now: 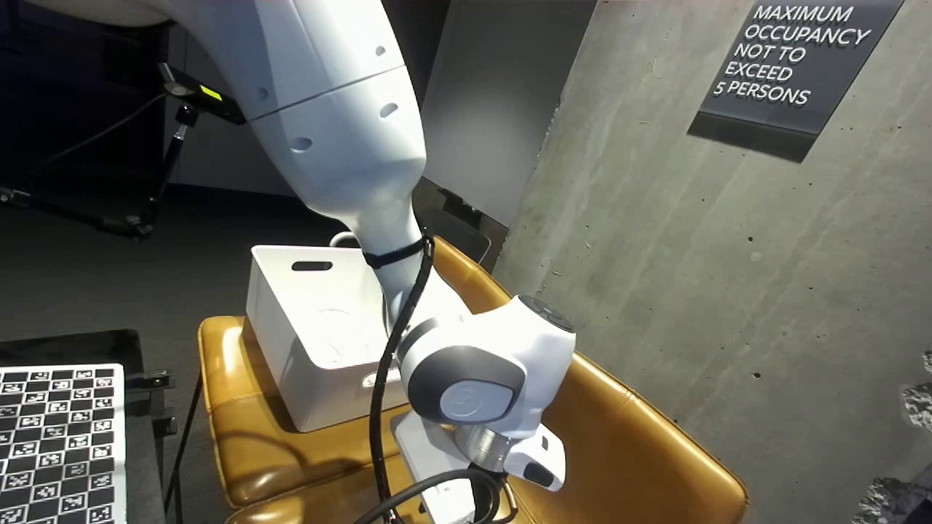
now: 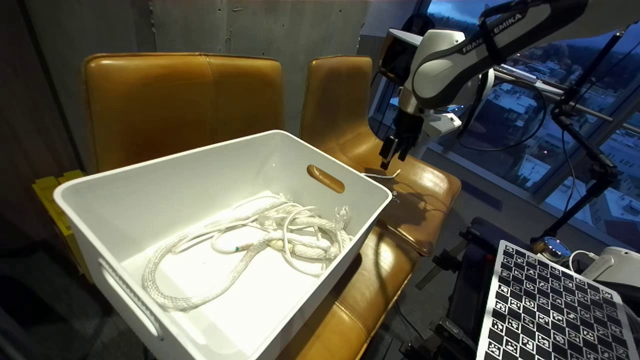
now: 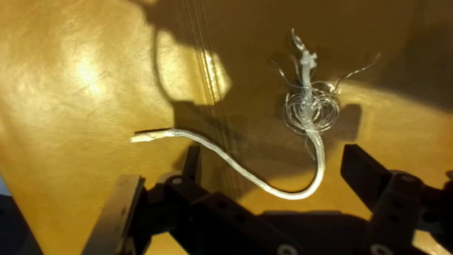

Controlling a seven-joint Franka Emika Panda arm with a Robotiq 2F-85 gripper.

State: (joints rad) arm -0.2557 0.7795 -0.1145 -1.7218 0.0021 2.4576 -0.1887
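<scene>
My gripper [image 3: 273, 156] is open above a tan leather chair seat [image 2: 425, 175], with nothing held between its fingers. Below it in the wrist view, a short white braided rope [image 3: 292, 195] lies on the leather in a curve, passing across the gap between the jaws. One rope end is pale and tapered; the other is frayed, with loose clear strands curled around it. In an exterior view the gripper [image 2: 393, 159] points down over that rope [image 2: 382, 176], apart from it. The fingertips are out of sight in the exterior view with the sign.
A white bin [image 2: 150, 200] with handle slots stands beside the rope, holding a tangle of white cord [image 2: 172, 302]. Chair backs [image 2: 185, 100] rise behind it near a concrete wall [image 1: 692, 255]. A checkered board [image 2: 555, 305] and a camera on a stand [image 1: 200, 94] are nearby.
</scene>
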